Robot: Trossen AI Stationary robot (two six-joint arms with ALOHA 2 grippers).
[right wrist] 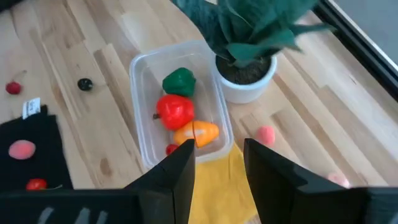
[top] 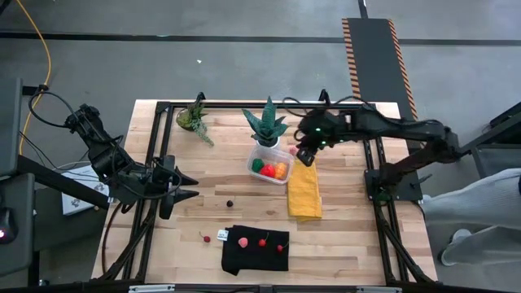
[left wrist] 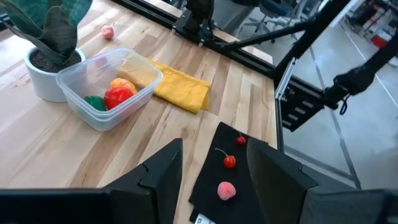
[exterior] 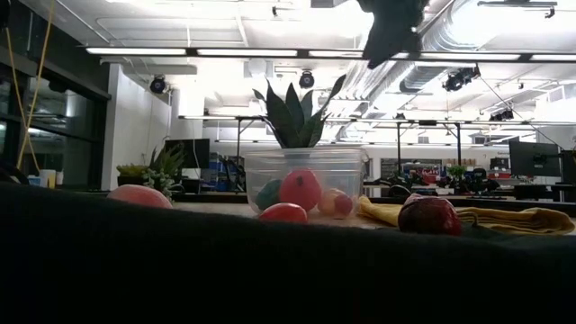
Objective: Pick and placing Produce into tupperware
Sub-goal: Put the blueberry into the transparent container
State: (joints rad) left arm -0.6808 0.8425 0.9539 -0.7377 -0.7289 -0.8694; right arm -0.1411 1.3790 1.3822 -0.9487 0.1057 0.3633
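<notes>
High view shows no brand or readable writing; the only label-like thing is a small white tag (top: 222,234) at a corner of the black cloth (top: 256,249), and its print is too small to make out.

Taking the tupperware (top: 270,163) as the landmark: this clear box sits near the middle of the wooden table (top: 342,236), touching or just beside the white pot of the spiky green plant (top: 269,124) behind it. Inside lie a green piece (right wrist: 178,81), a red piece (right wrist: 175,109), an orange piece (right wrist: 198,132) and a small red one at the wall nearest the yellow cloth (top: 305,194). That cloth begins at the box's right corner and runs toward the front edge. A pink piece (right wrist: 265,134) lies on bare wood just right of the pot.

The right gripper (top: 306,155) hovers just right of the box, above the cloth's far end; its fingers (right wrist: 180,171) stand apart with nothing between them. The left gripper (top: 189,185) waits well to the left of the box, fingers also parted and empty.

Toward the front edge from the box, the black cloth carries a pink piece (top: 243,242) and two cherries (top: 263,241), with a further red piece (top: 207,239) just off its left side and a small dark piece (top: 230,203) between cloth and box. A second plant (top: 194,119) stands at the back-left. Open wood lies left of the box and along the front right corner.
</notes>
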